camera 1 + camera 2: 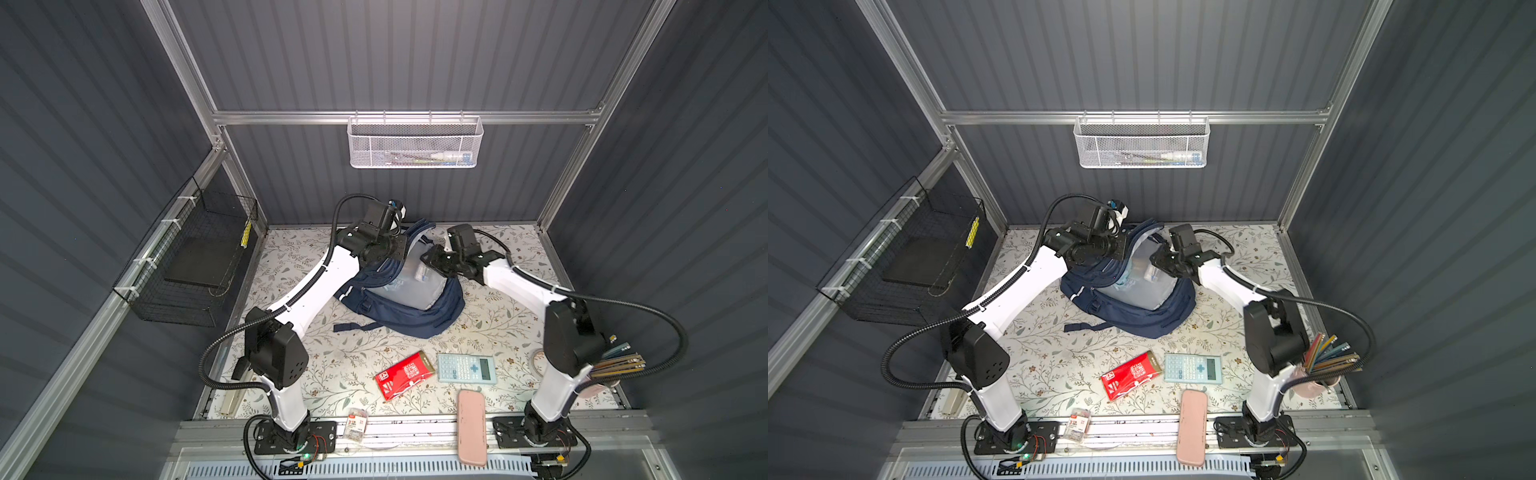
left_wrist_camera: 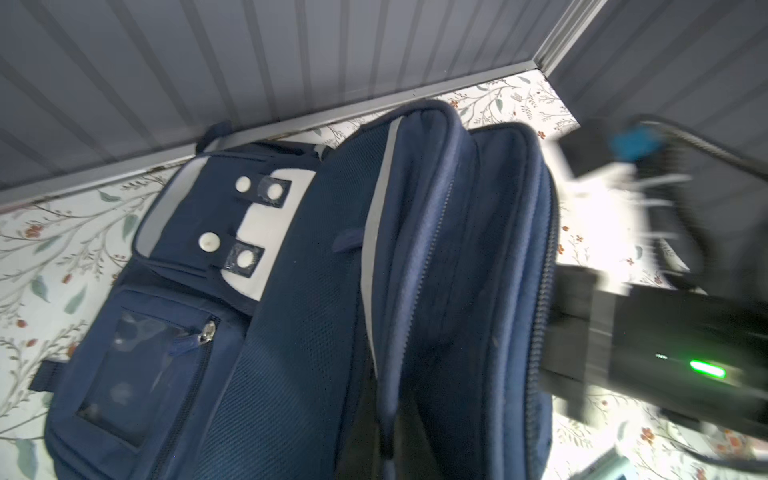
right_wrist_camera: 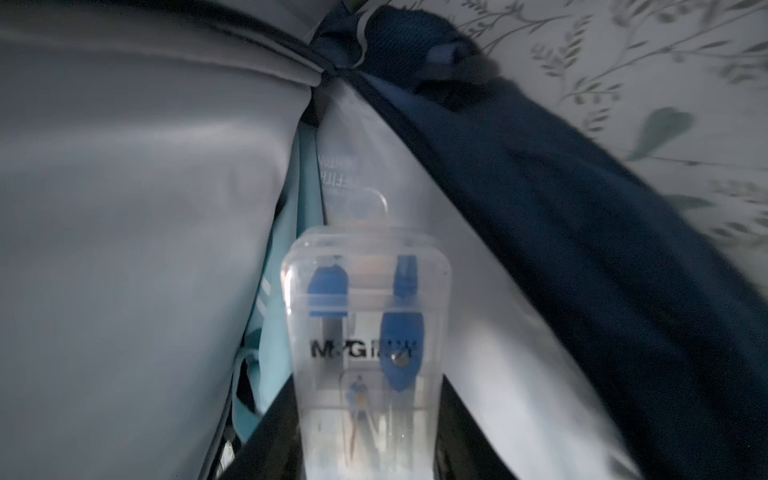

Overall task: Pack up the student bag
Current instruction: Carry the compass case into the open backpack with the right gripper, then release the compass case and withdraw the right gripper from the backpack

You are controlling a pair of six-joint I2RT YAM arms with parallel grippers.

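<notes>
Far middle of the tabletop (image 1: pixel 332 365), in both top views: student bag (image 1: pixel 409 320), navy, lying flat, main compartment unzipped, grey lining (image 1: pixel 411 286) exposed. Entry, left gripper (image 1: pixel 401 249): closed on the bag's upper flap, which stands raised toward the far edge; judged purpose, keeping the mouth wide. Entry, right gripper (image 1: pixel 431 258): over that mouth from the right, clamped on a clear compass case (image 1: pixel 420 272); judged step, lowering it inside. Open room: bare tabletop between bag and front edge. Near the front edge, red packet (image 1: pixel 405 375) and calculator (image 1: pixel 467 368); across the front rail (image 1: pixel 407 432), pink pencil case (image 1: pixel 472 428) and small packet (image 1: pixel 355 424); all well apart from both grippers. At the front right corner, cup of coloured pencils (image 1: pixel 1327 370) just beside the right arm's elbow: a possible snag when that arm draws back.

Left wrist view: student bag (image 2: pixel 299 332) flap upright, zip edges parted, white patch (image 2: pixel 266 232) with studs on the front pocket; far edge close behind, little room there. Fingers shown at the bottom centre, closed on the flap's edge.

Right wrist view: clear compass case (image 3: pixel 365 332) gripped at its near end, aimed into the slot beside a light blue pouch (image 3: pixel 270 324), grey lining (image 3: pixel 124 208) beyond; tight fit judged, corners may catch.
</notes>
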